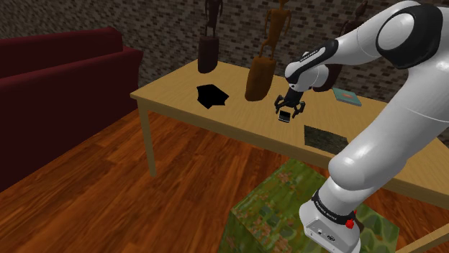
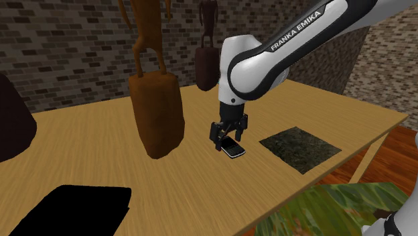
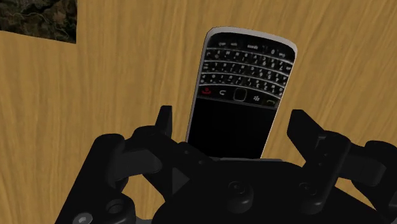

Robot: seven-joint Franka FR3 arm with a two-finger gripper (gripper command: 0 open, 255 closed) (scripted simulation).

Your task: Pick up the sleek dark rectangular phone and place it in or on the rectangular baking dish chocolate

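Observation:
The phone (image 3: 238,92) is a dark rectangular handset with a silver rim and a small keypad. It lies flat on the wooden table (image 2: 80,141). My gripper (image 3: 232,124) hangs low over its screen end and is open, one finger on each side with a small gap to the phone's edges. From the second exterior view the gripper (image 2: 228,136) sits just above the phone (image 2: 235,149). A black rectangular dish (image 1: 211,95) rests farther along the table, toward the shoulder view's left, and also appears near the front edge (image 2: 74,208).
A flat dark mottled square (image 2: 299,149) lies close beside the phone. A tall brown figure on a bulky base (image 2: 157,114) stands to the left of the gripper, with a darker figure (image 2: 207,67) farther back. A teal book (image 1: 347,96) lies near the arm. A red sofa (image 1: 57,86) stands beyond the table.

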